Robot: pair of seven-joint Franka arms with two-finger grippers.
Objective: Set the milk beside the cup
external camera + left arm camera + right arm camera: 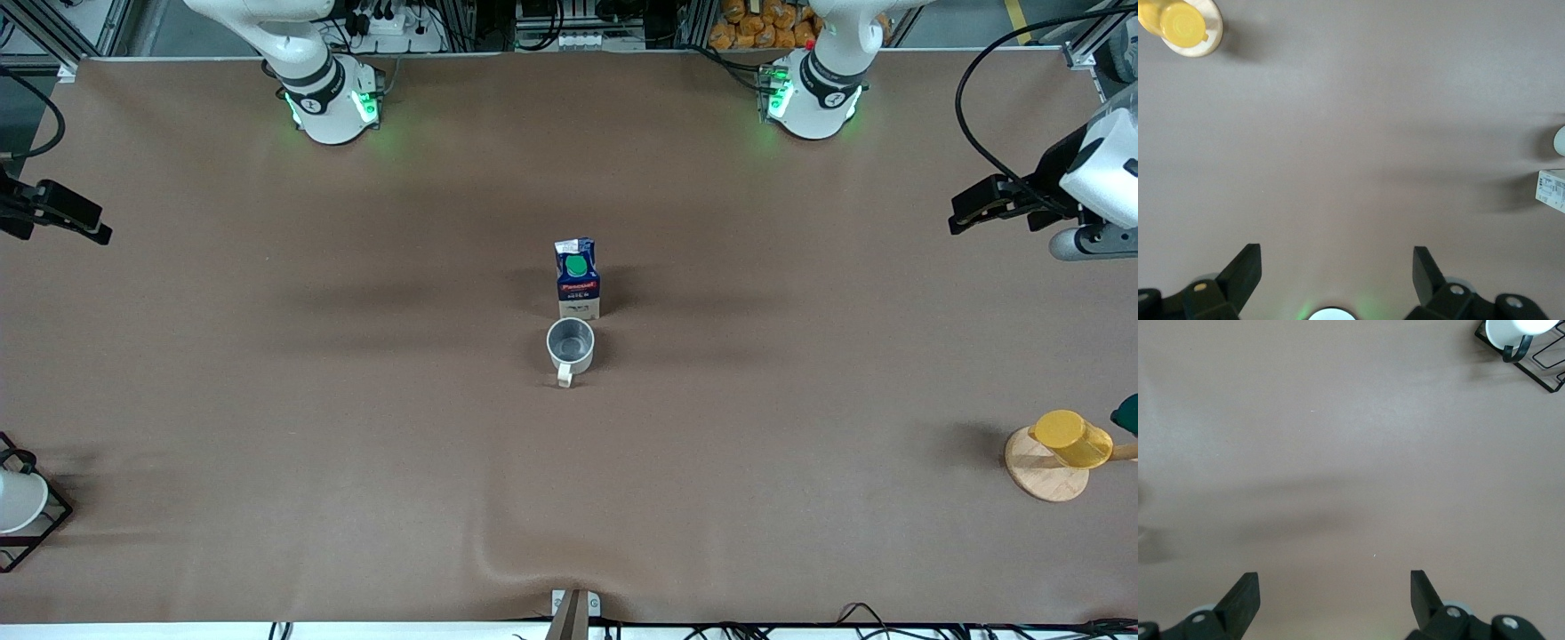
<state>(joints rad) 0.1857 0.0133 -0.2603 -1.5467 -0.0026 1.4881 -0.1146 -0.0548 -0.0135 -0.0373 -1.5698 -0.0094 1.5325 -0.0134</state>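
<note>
A: What sits nearest the camera?

B: The white cup in a black wire rack, at the right arm's end of the brown table, and the yellow cup tipped on a round wooden disc at the left arm's end, just a little farther back.

A: And toward the middle?

B: The off-white cylindrical mug with grey inside stands upright, its small loop handle pointing toward the camera. Just beside it, a step farther from the camera, stands the small dark blue gable-top milk carton with round green cap and red lettering, upright on its white base. The two look almost touching; I cannot tell whether there is a gap.

A: The grippers?

B: The left gripper hangs over the table's edge at the left arm's end, well apart from the carton. Its wrist view shows the left gripper with black fingers spread wide, nothing between them. The right gripper hangs over the edge at the right arm's end; its wrist view shows it equally wide apart and holding nothing, over bare brown tabletop. Both arms wait
</note>
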